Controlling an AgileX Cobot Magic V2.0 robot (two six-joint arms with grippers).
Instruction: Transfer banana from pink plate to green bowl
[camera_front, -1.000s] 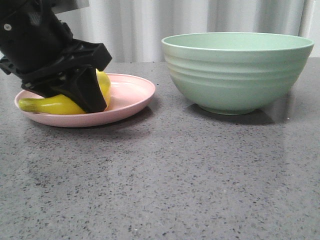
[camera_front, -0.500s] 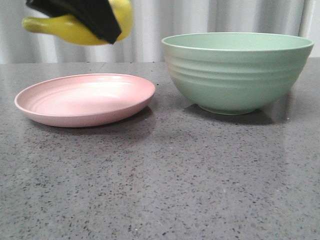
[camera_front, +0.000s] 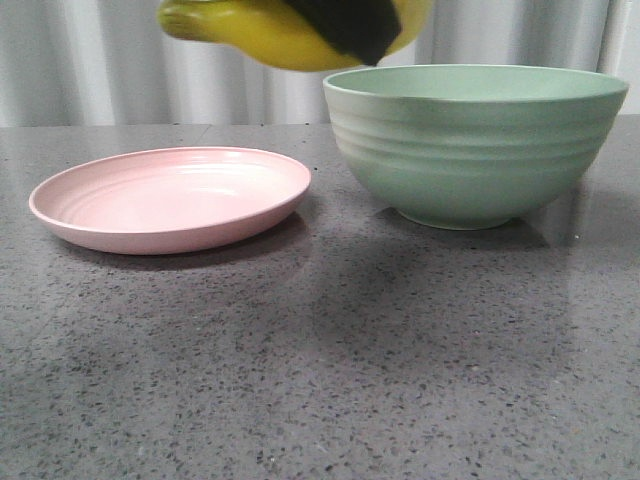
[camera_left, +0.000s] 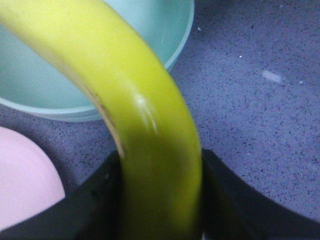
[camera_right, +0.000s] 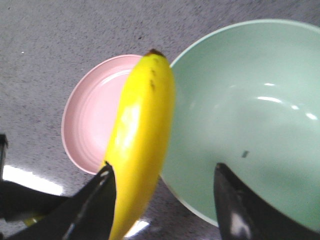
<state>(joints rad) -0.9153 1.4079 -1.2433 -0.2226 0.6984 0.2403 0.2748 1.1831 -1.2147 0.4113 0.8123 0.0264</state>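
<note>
Left gripper (camera_left: 160, 200) clenched on banana (camera_front: 262, 30) — aloft above green bowl's (camera_front: 470, 150) left rim; right gripper (camera_right: 164, 175) spread wide — pink plate (camera_front: 170, 200) beside bowl.

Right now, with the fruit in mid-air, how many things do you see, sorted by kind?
banana: 1
plate: 1
bowl: 1
Total: 3

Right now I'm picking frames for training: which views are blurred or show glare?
Left wrist view: the banana is large in the frame, out of focus. Front view: it is cropped at the top, slightly blurred. Right wrist view: sharper, with glare on the table.
</note>
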